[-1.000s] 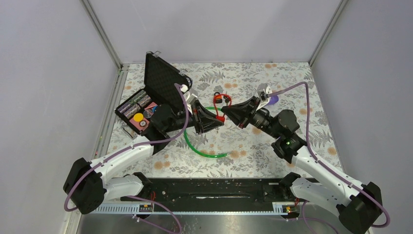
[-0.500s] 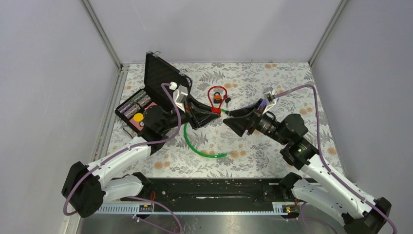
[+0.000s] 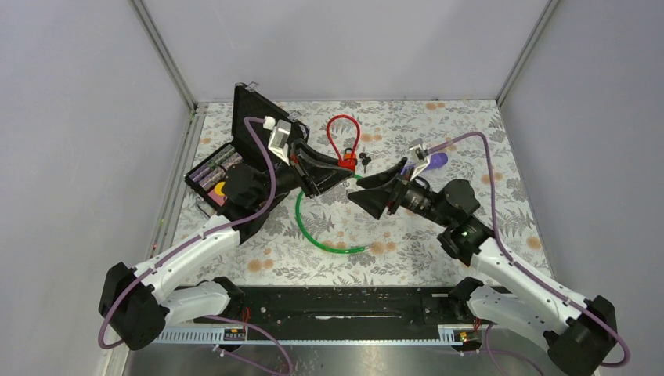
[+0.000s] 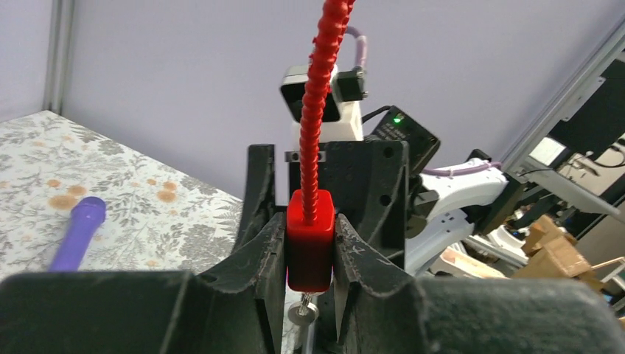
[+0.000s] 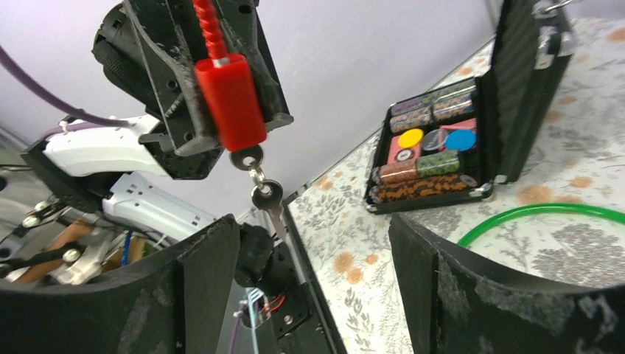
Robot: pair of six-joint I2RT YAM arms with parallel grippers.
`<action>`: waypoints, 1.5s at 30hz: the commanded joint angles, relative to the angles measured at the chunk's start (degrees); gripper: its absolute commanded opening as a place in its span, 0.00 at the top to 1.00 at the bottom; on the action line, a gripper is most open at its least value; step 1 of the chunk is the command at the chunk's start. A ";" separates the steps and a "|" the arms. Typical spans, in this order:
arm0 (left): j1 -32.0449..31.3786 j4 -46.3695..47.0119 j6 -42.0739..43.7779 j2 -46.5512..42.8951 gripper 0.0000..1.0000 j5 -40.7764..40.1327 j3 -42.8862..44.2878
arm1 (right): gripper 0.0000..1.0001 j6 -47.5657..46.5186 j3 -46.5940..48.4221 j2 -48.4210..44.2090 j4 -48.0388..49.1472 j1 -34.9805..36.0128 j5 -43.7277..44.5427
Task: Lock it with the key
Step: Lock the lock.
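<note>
Your red padlock [image 4: 309,240] is held in the air, its body pinched tight in the left gripper [image 4: 308,236], with the cable shackle [image 4: 318,96] pointing up. A key [image 5: 247,157] sits in its underside and a second key [image 5: 267,196] dangles below. Your right gripper [image 5: 313,243] faces it, spread wide and holding nothing.

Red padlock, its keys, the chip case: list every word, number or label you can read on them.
None can be read.
red padlock: plain body, no lettering shows.
keys: any stamp is too small to read.
chips in the case: patterned faces, too blurred to read.
</note>
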 commanded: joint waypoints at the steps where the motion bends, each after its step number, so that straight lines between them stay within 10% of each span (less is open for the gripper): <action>1: 0.19 7.22 -8.98 -1.33 1.00 0.29 2.15 | 0.21 5.49 1.27 3.85 15.85 0.45 -5.18; 17: 0.18 18.66 -16.56 2.21 1.00 2.61 3.02 | 0.27 21.76 2.05 14.48 44.41 0.40 -9.83; 24: 0.19 19.28 -16.69 2.35 1.00 2.18 3.30 | 0.48 28.20 3.51 17.29 46.88 0.43 -9.11; 38: 0.18 18.46 -16.31 2.03 1.00 2.60 4.65 | 0.90 28.67 4.19 17.57 44.96 0.45 -9.25; 45: 0.18 9.28 -11.59 0.66 1.00 0.46 6.02 | 1.00 18.58 5.44 13.74 27.84 0.86 -7.15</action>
